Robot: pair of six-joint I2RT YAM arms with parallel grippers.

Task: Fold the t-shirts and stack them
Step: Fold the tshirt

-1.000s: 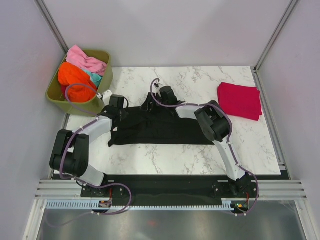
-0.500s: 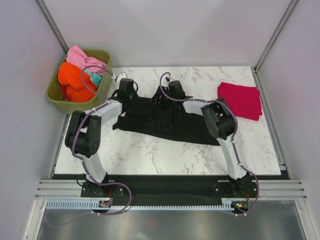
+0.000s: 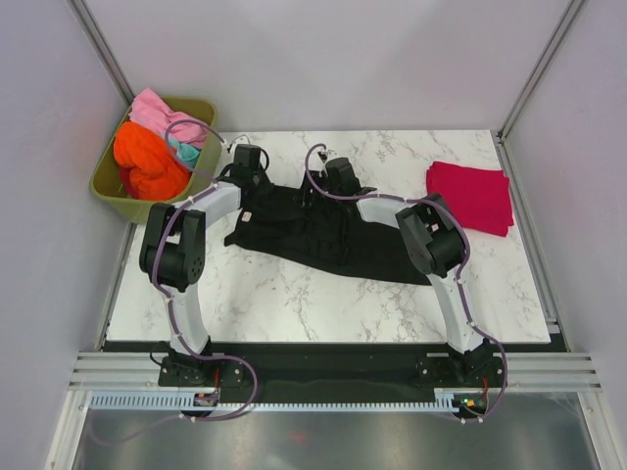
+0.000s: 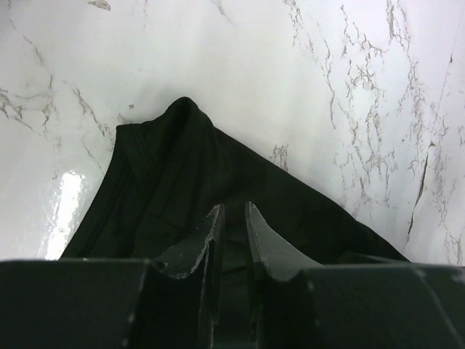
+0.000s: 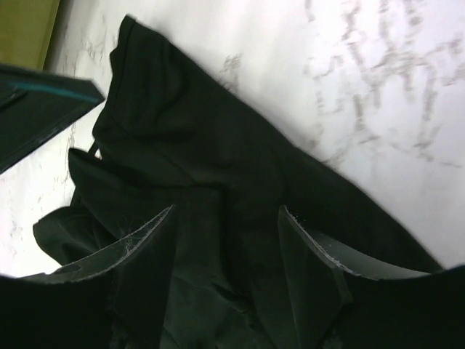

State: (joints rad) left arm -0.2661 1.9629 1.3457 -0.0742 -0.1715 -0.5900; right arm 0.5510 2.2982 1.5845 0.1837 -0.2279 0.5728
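Your left gripper [image 4: 234, 211] hangs with its jaws nearly together over the far left corner of the black t-shirt [image 3: 313, 235], and I cannot tell whether any cloth is pinched in that slit. Your right gripper [image 5: 227, 211] stands wide apart just above the shirt's far edge, holding nothing. The shirt lies rumpled across the middle of the marble table [image 3: 294, 313]. Pull with the left side alone and the cloth may slip free or bunch, skewing the fold; close the right jaws too deep and you may catch two layers. Further out, the folded red t-shirt [image 3: 470, 196] lies far right, and the tub [image 3: 108, 191] at far left sits near your left arm, so a wide swing could knock it.
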